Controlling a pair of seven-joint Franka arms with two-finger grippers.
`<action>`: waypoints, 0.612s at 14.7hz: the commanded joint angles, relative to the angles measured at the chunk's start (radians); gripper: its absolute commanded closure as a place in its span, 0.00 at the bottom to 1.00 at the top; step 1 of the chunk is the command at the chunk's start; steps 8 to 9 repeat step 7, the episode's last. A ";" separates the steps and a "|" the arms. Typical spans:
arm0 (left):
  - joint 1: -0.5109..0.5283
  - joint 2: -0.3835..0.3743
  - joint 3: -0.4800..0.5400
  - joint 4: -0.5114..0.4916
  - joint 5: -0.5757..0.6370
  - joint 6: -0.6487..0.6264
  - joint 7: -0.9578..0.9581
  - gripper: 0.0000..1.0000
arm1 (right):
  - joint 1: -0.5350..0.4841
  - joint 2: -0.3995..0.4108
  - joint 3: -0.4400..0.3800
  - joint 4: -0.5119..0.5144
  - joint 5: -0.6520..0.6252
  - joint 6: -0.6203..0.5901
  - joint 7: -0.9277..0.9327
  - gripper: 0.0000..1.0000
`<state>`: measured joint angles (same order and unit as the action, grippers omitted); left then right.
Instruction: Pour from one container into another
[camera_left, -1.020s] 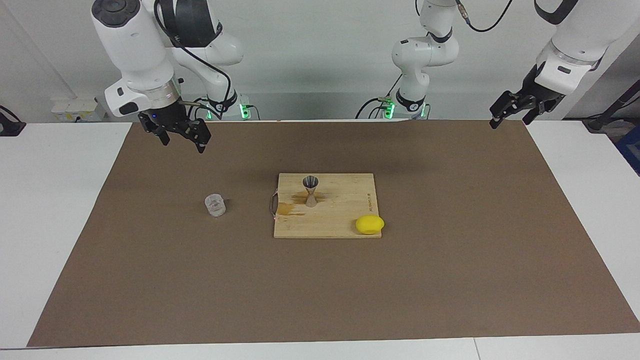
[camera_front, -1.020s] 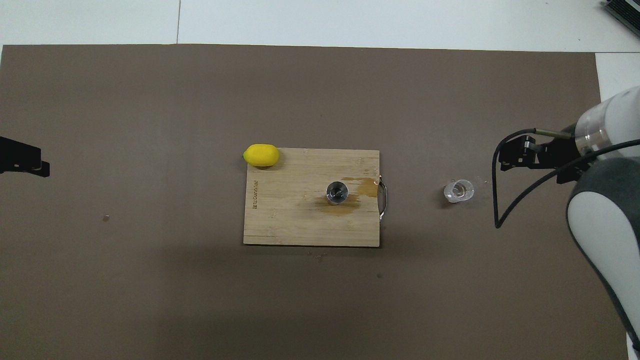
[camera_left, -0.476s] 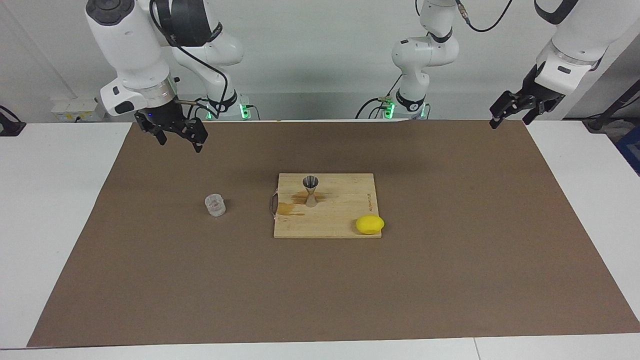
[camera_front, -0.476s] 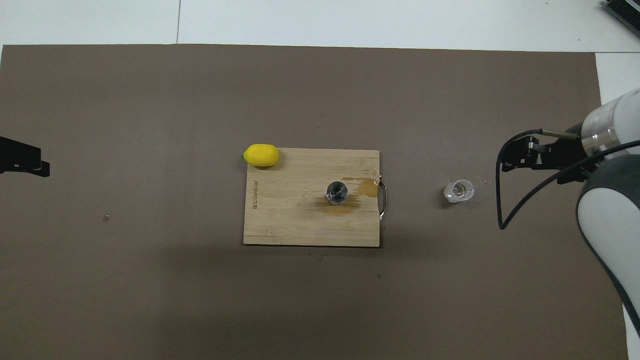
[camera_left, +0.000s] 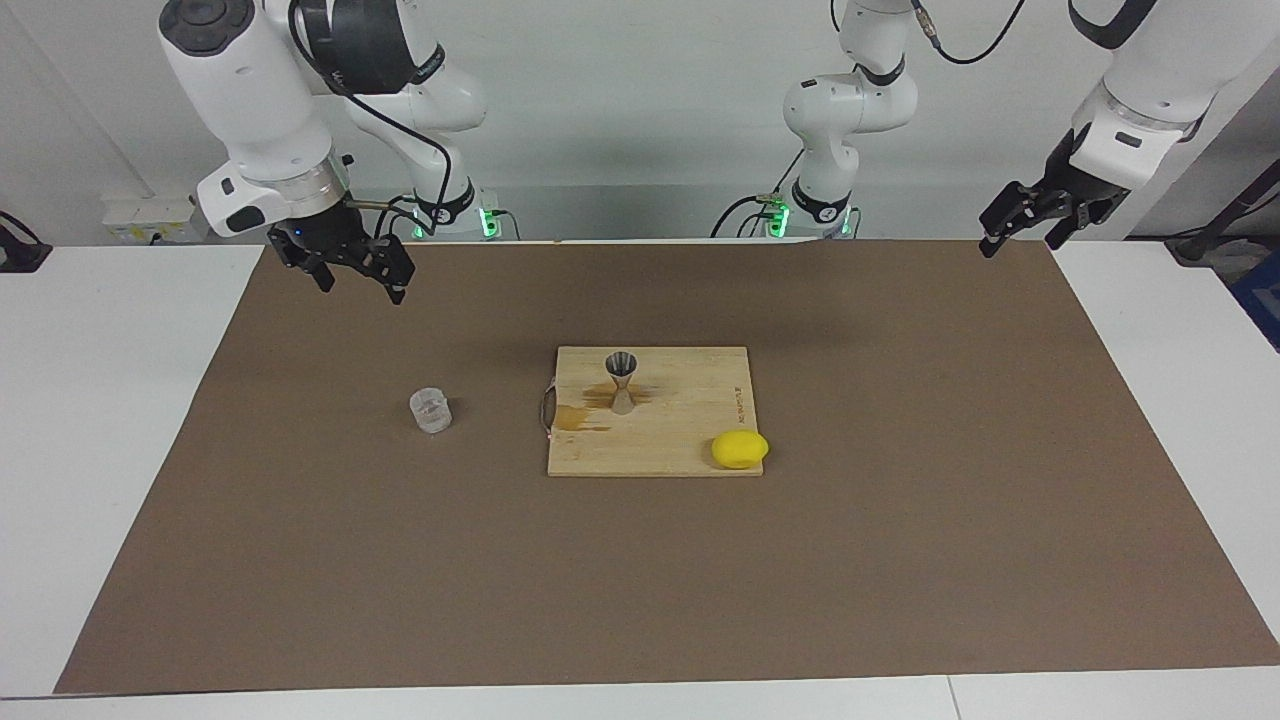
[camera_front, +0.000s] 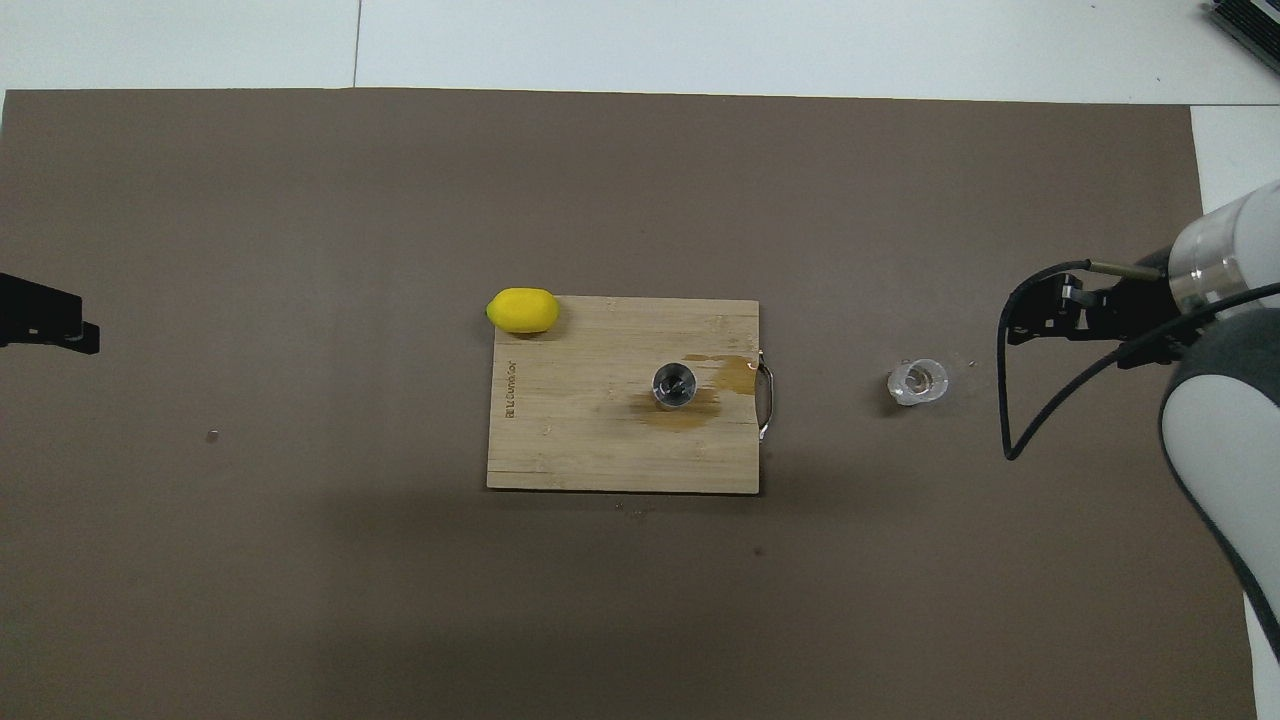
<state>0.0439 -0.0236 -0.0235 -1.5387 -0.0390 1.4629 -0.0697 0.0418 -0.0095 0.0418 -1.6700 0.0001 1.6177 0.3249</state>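
You see a clear cup (camera_left: 431, 410) with faint markings, a grey metal jigger (camera_left: 621, 382), a pale wood board (camera_left: 690, 420) with darker brown stains, a yellow lemon (camera_left: 740, 449), a brown mat (camera_left: 900, 540) on a white table (camera_left: 90, 400), and white arms with black grippers.
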 joint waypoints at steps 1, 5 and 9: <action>-0.002 -0.035 0.005 -0.044 -0.010 0.025 -0.009 0.00 | -0.010 -0.021 0.003 -0.020 0.000 0.036 -0.030 0.01; -0.002 -0.035 0.005 -0.044 -0.010 0.025 -0.009 0.00 | -0.007 -0.018 0.004 -0.002 -0.031 0.034 -0.027 0.01; -0.002 -0.035 0.005 -0.044 -0.010 0.025 -0.009 0.00 | -0.002 -0.020 0.004 -0.010 -0.029 0.033 -0.026 0.01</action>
